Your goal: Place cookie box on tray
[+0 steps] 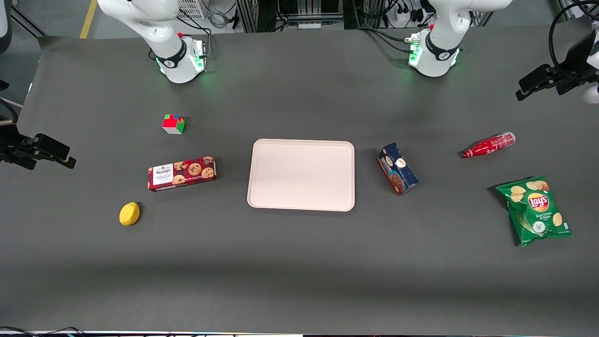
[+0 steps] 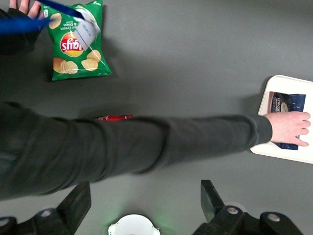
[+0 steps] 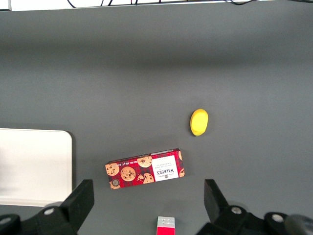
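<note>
Dark grey tabletop (image 1: 299,262): from the front, your cookie box (image 1: 397,169) lies just beside the tray (image 1: 302,175); the left wrist view shows it on the tray under a person's hand (image 2: 291,128). Your gripper (image 2: 146,196) hovers above the table, spread wide.

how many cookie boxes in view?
2. Red tartan box beside the tray, toward the parked arm's end; navy cookie box beside the tray in front view, on it under a hand in wrist view. Gripper open, above table.

Cookie box (image 1: 397,168) beside tray (image 1: 301,204), gripper (image 1: 538,84) aloft
</note>
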{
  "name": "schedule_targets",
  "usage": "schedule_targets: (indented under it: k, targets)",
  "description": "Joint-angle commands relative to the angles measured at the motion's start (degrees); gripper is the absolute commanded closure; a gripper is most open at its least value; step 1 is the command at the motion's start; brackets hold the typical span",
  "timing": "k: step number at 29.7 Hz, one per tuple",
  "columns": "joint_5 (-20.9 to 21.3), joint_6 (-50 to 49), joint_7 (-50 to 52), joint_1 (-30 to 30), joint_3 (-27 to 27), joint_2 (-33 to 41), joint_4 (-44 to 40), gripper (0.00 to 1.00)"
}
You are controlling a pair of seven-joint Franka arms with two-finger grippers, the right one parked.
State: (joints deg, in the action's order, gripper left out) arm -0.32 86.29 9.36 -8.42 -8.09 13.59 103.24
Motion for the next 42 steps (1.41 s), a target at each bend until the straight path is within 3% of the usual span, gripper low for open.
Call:
schedule_targets:
  k: [1, 11, 20, 29, 35, 42]
  targets:
    - [0.49, -0.33, -0.84, 0.25, 0.26, 0.30, 0.47, 0.00]
    - [0.49, -0.59, -0.75, 0.25, 0.26, 0.21, 0.29, 0.00]
    - [0.23, -6.55, 1.00, 0.16, 0.88, 0.47, -3.13, 0.00]
    - [-0.82, -17.20, 13.29, 0.25, 8.16, 0.65, -10.87, 0.00]
    - [-5.12, -14.67, 24.38, 0.16, 13.36, -0.57, -9.30, 0.00]
    - [-5.93, 1.14, 30.45, -0.10, 16.52, -3.12, 2.12, 0.00]
